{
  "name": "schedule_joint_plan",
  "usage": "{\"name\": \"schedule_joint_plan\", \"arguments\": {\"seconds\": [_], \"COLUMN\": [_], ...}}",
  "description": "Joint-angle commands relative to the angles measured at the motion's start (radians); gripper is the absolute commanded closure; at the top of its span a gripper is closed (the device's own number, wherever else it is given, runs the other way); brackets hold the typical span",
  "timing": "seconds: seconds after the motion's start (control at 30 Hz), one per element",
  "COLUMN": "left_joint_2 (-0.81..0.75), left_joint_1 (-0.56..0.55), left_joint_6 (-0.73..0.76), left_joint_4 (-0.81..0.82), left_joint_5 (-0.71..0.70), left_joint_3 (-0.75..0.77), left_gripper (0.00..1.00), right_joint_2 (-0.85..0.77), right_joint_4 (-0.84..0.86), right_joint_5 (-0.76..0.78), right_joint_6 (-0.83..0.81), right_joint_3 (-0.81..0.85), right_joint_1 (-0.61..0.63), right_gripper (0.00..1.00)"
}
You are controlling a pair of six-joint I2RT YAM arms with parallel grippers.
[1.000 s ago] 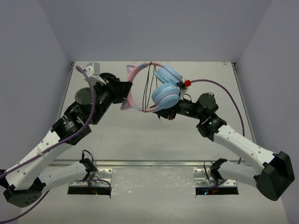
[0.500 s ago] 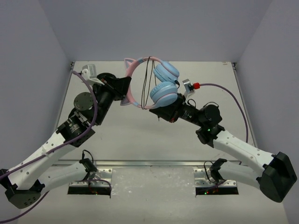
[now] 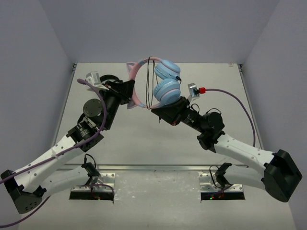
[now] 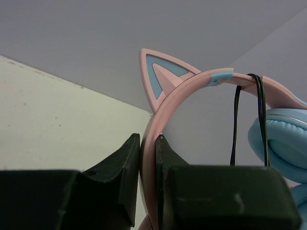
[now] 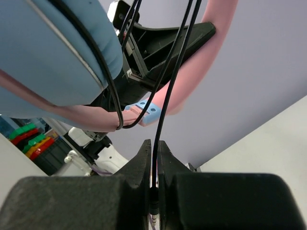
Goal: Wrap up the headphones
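Headphones (image 3: pixel 158 81) are held in the air over the far half of the surface (image 3: pixel 144 139), between the two arms and not resting on anything.

Left pincer (image 4: pixel 147 143): closed on the pink headband (image 4: pixel 163 115), clamping it just below the cat ear (image 4: pixel 160 76). This appears to serve as the anchor. The band stands on edge and the blue earcups (image 3: pixel 167 90) hang on the side away from this arm, which leaves the arch of the band free to pass cable around.

Right pincer (image 5: pixel 152 148): closed on the thin black cable (image 5: pixel 165 96) close to its plug (image 5: pixel 152 211). The cable runs up from the jaws toward the band, nearly straight. Gripping near the plug end looks intended to give this arm the free length to lead.

Strands of cable lie over the top of the band beside the earcups, and one loop sags under an earcup in the right wrist view. Judgement: wrapping is under way and the tail is not yet tucked away.

Risk: strands slipping off the band if tension drops.
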Motion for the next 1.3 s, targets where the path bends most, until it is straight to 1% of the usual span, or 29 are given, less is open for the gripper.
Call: {"name": "schedule_joint_plan", "arguments": {"seconds": [0.0,0.1,0.27,0.37,0.43,0.53,0.7,0.77,0.93,1.03,1.13,1.2,1.27], "left_joint_2": [-0.055,-0.071,-0.037,0.0,0.059,0.106,0.211,0.251,0.33,0.373,0.411,0.443,0.471], "left_joint_1": [0.002,0.002,0.002,0.002,0.002,0.002,0.002,0.002,0.002,0.002,-0.001,-0.009,-0.036], "left_joint_6": [-0.098,-0.12,-0.132,-0.143,-0.189,-0.219,-0.252,-0.259,-0.296,-0.314,-0.336,-0.353,-0.382], "left_joint_4": [0.178,0.172,0.121,0.099,0.029,-0.014,-0.008,0.004,0.033,0.082,0.143,0.18,0.19], "left_joint_5": [-0.107,-0.15,-0.231,-0.274,-0.315,-0.351,-0.366,-0.369,-0.354,-0.337,-0.303,-0.283,-0.283], "left_joint_3": [-0.035,-0.069,-0.075,-0.078,-0.065,-0.054,-0.064,-0.075,-0.117,-0.179,-0.261,-0.314,-0.336], "left_gripper": [1.0,1.0,1.0,1.0,1.0,1.0,1.0,1.0,1.0,1.0,1.0,1.0,1.0], "right_joint_2": [0.027,0.076,0.142,0.167,0.184,0.195,0.221,0.218,0.244,0.303,0.4,0.515,0.599], "right_joint_4": [0.09,0.145,0.17,0.163,0.183,0.191,0.237,0.245,0.263,0.355,0.47,0.608,0.634], "right_joint_5": [0.037,0.056,0.06,0.08,0.097,0.117,0.18,0.229,0.278,0.313,0.33,0.329,0.321], "right_joint_6": [0.026,0.049,0.07,0.069,0.067,0.075,0.089,0.095,0.118,0.153,0.196,0.246,0.288], "right_joint_3": [-0.026,-0.034,-0.037,-0.051,-0.072,-0.092,-0.169,-0.227,-0.327,-0.408,-0.476,-0.523,-0.536], "right_joint_1": [0.012,0.012,0.013,0.013,0.013,0.015,0.01,0.007,0.001,0.001,0.003,0.004,0.007], "right_gripper": [0.97,0.97,0.96,0.93,0.92,0.92,0.92,0.91,0.91,0.91,0.91,0.91,0.92]}}
